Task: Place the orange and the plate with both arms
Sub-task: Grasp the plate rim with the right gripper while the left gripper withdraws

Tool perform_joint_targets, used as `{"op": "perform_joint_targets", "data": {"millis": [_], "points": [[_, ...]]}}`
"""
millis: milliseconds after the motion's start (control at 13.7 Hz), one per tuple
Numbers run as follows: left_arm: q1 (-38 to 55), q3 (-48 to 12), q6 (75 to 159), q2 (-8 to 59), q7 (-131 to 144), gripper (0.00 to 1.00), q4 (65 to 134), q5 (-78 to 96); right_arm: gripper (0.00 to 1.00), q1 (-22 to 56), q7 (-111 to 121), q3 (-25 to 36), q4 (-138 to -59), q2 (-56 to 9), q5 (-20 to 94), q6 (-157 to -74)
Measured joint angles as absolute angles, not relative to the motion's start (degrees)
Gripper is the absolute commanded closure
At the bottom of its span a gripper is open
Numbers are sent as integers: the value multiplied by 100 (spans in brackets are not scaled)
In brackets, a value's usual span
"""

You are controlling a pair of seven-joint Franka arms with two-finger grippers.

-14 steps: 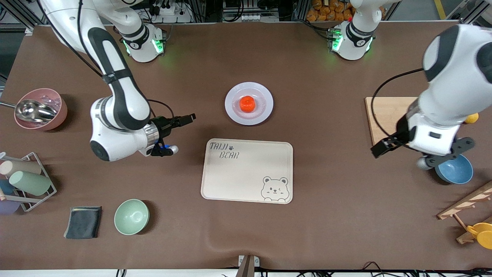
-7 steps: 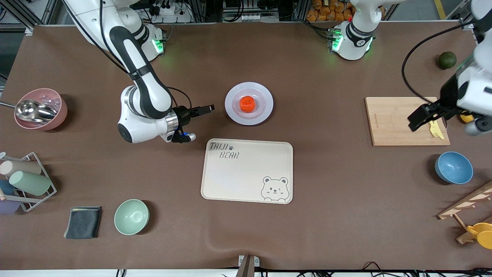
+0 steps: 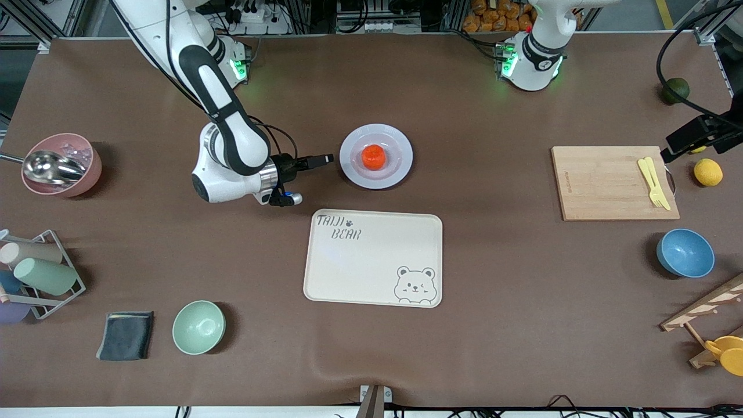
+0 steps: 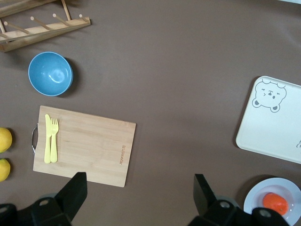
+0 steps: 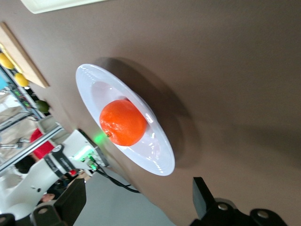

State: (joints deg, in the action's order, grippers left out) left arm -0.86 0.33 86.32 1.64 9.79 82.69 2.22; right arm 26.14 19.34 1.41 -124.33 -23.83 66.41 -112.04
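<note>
The orange lies in the well of the pale plate, which stands on the table farther from the front camera than the bear tray. My right gripper is open and empty, low over the table just beside the plate's rim on the right arm's side, pointing at it. In the right wrist view the orange and plate lie just ahead of the open gripper. My left gripper is open and empty, high over the cutting board's end. The left wrist view shows its gripper, the plate and the orange.
The cream bear tray lies nearer the camera than the plate. A cutting board with yellow cutlery, a lemon, a dark green fruit and a blue bowl are at the left arm's end. A green bowl and pink bowl are at the right arm's end.
My right gripper has moved across the table up to the plate's rim. My left arm has risen and swung away toward its end of the table, uncovering the cutting board, lemon and blue bowl.
</note>
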Motion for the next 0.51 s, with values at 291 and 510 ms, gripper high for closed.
{"op": "perform_joint_targets", "data": {"millis": [291, 510], "points": [[-81, 69, 8617, 68, 856, 0, 8410, 233, 0, 2617, 2416, 144, -12685, -2458, 7013, -11233], [-83, 66, 8606, -13, 856, 0, 8526, 233, 0, 2677, 2631, 143, -12753, -2515, 7078, -11238]]}}
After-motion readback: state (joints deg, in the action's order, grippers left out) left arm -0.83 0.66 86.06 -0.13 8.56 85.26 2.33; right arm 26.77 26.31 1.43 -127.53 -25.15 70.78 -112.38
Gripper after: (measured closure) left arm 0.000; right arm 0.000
